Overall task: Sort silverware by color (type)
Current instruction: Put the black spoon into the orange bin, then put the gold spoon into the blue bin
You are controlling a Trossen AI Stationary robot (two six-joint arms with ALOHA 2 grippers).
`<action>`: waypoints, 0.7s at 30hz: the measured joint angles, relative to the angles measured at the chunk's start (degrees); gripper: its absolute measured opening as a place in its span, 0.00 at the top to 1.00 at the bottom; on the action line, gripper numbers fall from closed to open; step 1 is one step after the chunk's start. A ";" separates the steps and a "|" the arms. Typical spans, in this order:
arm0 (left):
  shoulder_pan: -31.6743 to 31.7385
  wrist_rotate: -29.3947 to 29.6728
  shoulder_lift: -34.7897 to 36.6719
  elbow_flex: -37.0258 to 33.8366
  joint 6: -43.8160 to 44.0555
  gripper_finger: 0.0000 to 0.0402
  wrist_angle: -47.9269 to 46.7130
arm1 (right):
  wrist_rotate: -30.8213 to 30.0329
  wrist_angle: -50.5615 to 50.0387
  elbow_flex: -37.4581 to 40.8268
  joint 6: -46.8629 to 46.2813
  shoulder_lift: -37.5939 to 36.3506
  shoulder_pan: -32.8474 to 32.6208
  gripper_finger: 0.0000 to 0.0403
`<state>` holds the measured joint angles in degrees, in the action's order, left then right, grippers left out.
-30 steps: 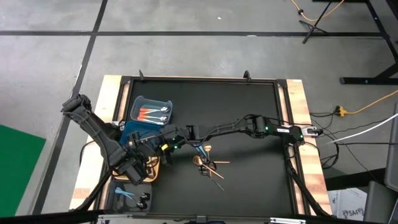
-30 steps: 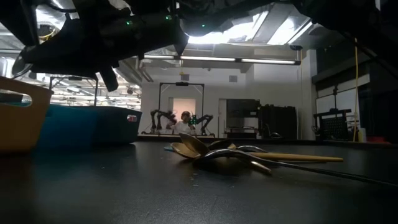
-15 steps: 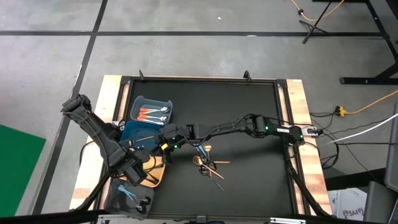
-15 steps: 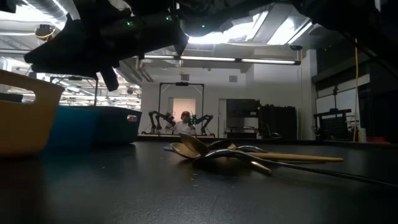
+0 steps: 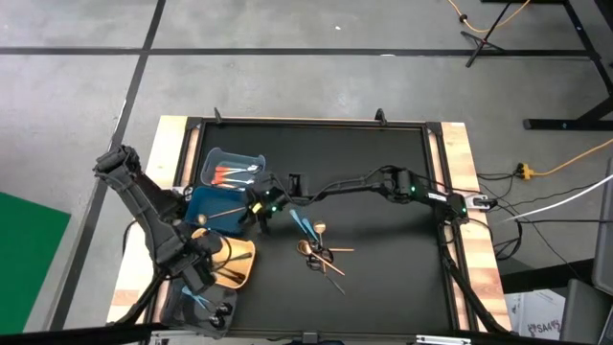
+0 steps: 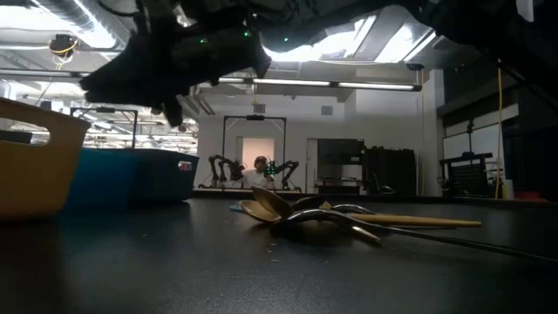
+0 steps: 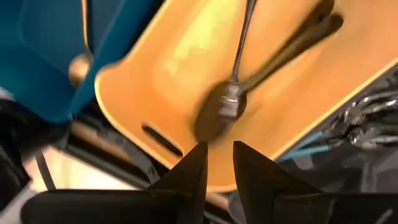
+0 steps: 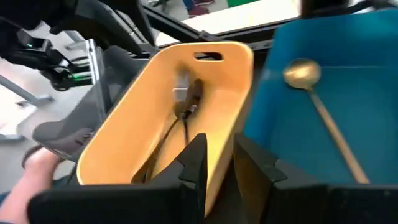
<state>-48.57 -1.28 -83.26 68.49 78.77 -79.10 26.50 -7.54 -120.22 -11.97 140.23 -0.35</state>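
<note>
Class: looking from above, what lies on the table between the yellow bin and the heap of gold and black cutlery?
In the high view, only bare black mat lies between the yellow bin and the cutlery heap; nothing rests there.

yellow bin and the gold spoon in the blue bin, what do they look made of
The yellow bin looks like moulded plastic: smooth matte walls, rounded corners, a slot handle cut in one end. The gold spoon in the blue bin looks like polished metal, its bowl catching a bright highlight, though gold-coated plastic can't be ruled out.

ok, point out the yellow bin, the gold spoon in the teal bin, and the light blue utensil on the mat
yellow bin (image 8: 124,118), right wrist view, inner wall.
gold spoon (image 8: 303,73), right wrist view, bowl.
light blue utensil (image 5: 305,224), high view, mid-handle.
</note>
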 joint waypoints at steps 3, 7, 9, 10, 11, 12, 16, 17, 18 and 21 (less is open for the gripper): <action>-1.54 -1.18 -0.02 0.00 3.60 0.82 0.01 | -1.82 -3.99 0.00 3.40 -1.96 0.54 0.83; -3.16 -1.15 -0.02 0.00 7.69 0.82 0.03 | -6.74 -12.17 0.00 9.16 -5.31 0.80 0.83; -3.68 0.26 -0.02 0.00 9.65 0.82 0.09 | -9.30 -16.66 0.00 12.75 -7.12 0.78 0.83; -3.88 1.74 -0.02 0.00 10.59 0.82 0.26 | -10.83 -19.66 0.00 14.80 -8.06 0.77 0.83; -4.03 3.43 -0.02 0.00 11.17 0.82 0.47 | -12.25 -22.15 0.00 16.60 -9.09 0.72 0.83; -4.05 5.38 -0.02 0.00 11.63 0.82 0.77 | -14.02 -24.80 0.00 18.15 -10.11 0.67 0.83; -3.83 14.50 -0.02 0.00 12.18 0.82 2.80 | -19.31 -34.81 0.00 21.41 -14.18 0.67 0.83; -3.66 17.23 -0.02 0.00 12.16 0.82 3.47 | -20.07 -37.25 0.00 21.72 -15.22 0.69 0.83; -3.53 19.94 -0.02 0.00 12.18 0.82 4.18 | -20.89 -39.40 0.00 22.16 -16.21 0.69 0.83; -2.92 28.47 -0.02 0.00 11.65 0.82 6.89 | -22.43 -45.52 0.00 22.98 -19.37 0.69 0.83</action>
<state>-51.49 27.19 -83.29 68.49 90.42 -72.21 4.07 -53.06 -120.22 11.01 120.86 0.34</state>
